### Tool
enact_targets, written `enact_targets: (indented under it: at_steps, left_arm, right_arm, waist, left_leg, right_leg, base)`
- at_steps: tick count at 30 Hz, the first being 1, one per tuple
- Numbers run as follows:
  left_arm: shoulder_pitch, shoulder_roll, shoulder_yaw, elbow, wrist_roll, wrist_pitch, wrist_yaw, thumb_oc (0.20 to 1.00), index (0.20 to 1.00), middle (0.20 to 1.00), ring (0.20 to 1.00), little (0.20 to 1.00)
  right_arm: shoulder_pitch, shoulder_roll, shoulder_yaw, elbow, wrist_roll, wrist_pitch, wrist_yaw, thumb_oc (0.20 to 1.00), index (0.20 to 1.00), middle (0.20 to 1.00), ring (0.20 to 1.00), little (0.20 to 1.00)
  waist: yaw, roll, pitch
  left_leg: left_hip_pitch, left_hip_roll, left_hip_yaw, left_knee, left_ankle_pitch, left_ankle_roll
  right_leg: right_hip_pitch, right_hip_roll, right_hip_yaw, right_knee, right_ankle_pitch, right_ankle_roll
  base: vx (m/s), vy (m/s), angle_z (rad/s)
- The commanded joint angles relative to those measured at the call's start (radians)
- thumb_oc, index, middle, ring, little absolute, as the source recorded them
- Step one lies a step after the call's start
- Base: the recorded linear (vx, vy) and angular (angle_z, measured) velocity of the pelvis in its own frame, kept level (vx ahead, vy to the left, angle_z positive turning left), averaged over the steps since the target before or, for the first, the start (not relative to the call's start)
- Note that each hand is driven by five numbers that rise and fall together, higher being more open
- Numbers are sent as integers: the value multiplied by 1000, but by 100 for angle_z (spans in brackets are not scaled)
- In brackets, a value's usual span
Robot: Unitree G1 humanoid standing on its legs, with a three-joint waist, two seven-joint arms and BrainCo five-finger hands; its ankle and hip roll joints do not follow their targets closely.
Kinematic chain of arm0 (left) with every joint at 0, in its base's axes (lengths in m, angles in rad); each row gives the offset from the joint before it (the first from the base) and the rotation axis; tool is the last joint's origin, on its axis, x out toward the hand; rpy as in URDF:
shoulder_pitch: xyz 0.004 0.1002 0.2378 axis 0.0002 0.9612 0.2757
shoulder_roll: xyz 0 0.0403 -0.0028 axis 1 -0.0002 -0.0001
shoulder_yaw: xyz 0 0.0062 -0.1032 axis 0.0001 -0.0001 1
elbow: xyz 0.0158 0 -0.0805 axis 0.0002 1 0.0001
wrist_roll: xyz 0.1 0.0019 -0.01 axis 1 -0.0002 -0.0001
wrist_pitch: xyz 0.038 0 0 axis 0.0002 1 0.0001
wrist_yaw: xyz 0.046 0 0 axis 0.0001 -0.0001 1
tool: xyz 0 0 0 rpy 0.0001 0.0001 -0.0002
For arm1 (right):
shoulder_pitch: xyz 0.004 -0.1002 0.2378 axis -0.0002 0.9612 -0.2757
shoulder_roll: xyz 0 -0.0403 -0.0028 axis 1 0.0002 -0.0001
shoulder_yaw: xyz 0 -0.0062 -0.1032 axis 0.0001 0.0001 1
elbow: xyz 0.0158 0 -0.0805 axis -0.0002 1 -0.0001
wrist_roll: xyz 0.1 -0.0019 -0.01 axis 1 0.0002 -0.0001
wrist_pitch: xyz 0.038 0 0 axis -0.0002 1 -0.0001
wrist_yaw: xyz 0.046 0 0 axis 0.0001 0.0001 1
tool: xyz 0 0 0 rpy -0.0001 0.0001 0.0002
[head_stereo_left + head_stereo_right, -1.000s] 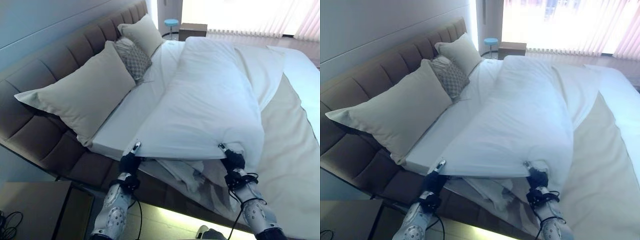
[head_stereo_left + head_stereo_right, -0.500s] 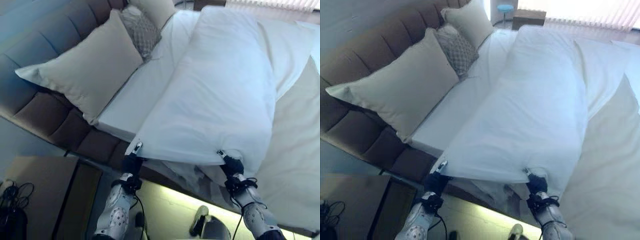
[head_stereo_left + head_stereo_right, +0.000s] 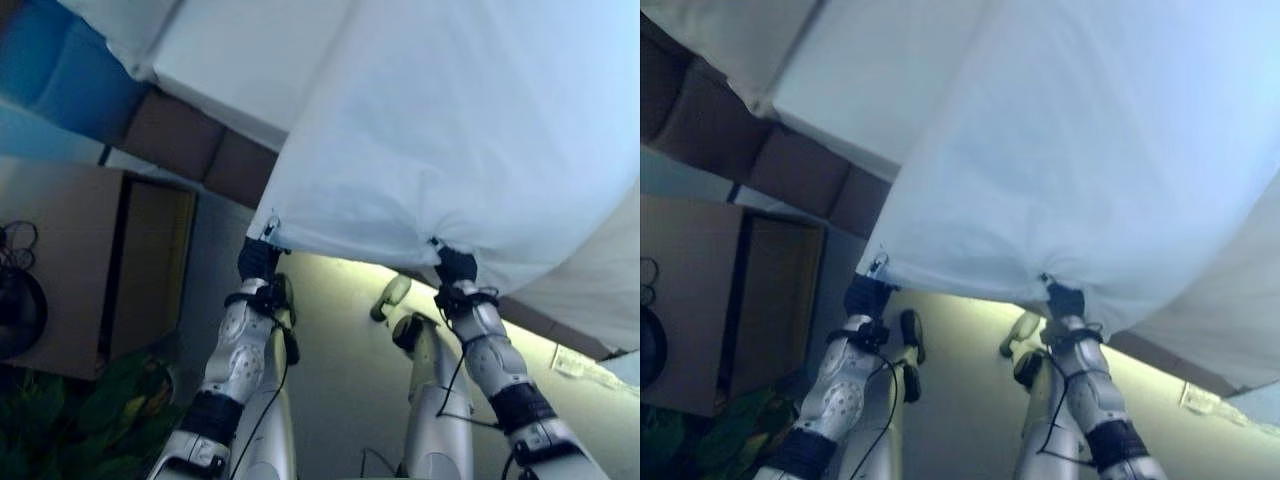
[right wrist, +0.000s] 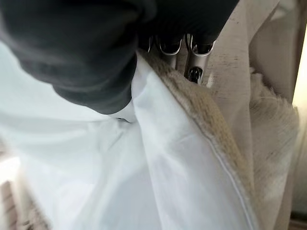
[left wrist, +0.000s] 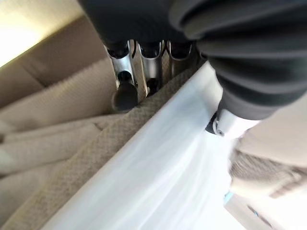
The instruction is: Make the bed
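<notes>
Silver-grey arms, dark ribbed wrist covers, silver dark-tipped fingers (image 5: pixel 123 81)

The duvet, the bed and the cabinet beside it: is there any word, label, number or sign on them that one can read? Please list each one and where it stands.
None can be read.
The white duvet, pinched by the left hand and the right hand, is plain.
The bed base and the bedside cabinet bear no print.
A small pale slip lies on the floor, too blurred to tell whether it carries text.
</notes>
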Motion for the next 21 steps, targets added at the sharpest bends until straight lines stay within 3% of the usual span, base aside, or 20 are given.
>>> enact_targets:
  at_steps: [1,8,12,17,18,19,21]
  left_arm:
    - [50,129,157,40,-98,-161,140,200,200,200,200,200]
    - [-119,157,45,396,-81,-83,136,200,200,200,200,200]
    - [-235,205,-42,620,33,-16,119,200,200,200,200,200]
    - [-276,219,-145,744,237,29,102,200,200,200,200,200]
    - [-286,219,-166,774,280,43,96,567,567,567,567,567]
    - [-291,215,-176,807,301,58,93,1000,1000,1000,1000,1000]
    - [-308,213,-209,856,409,86,107,1000,1000,1000,1000,1000]
  right_arm:
    - [35,-108,-27,163,-25,-35,-113,200,200,200,200,200]
    - [-194,-165,42,534,-110,29,-133,200,200,200,200,200]
    - [-296,-194,114,749,-251,96,-121,200,200,200,200,200]
    - [-319,-200,137,853,-332,116,-110,200,200,200,200,200]
    - [-319,-198,145,882,-367,124,-103,1000,1000,1000,1000,1000]
    - [-315,-194,160,895,-397,133,-97,1000,1000,1000,1000,1000]
    - [-298,-186,185,920,-468,144,-94,1000,1000,1000,1000,1000]
  waist:
    - [38,-18,-29]
    - [33,-3,-29]
    - [28,10,-29]
    - [20,17,-29]
    - [20,15,-29]
    - [18,16,-29]
    - [12,17,-29]
  left_leg:
    - [-55,-44,35,30,-69,38]
    - [-200,-39,35,111,-87,42]
    - [-282,-42,28,172,-101,44]
    - [-367,-46,28,270,-132,54]
    - [-381,-44,33,292,-142,57]
    - [-388,-43,37,304,-146,58]
    - [-405,-45,42,331,-156,62]
  right_leg:
    - [-62,-55,81,-70,139,198]
    - [-223,-57,130,12,111,186]
    - [-301,-47,163,72,81,175]
    - [-392,-40,205,154,42,153]
    - [-408,-39,211,167,36,152]
    - [-418,-41,214,174,32,150]
    - [-444,-42,228,199,22,145]
  base:
    - [-15,-18,-7]
    - [5,9,-6]
    - [17,4,-1]
    - [44,12,-4]
    - [55,31,-7]
    - [53,31,-6]
    - [46,22,-12]
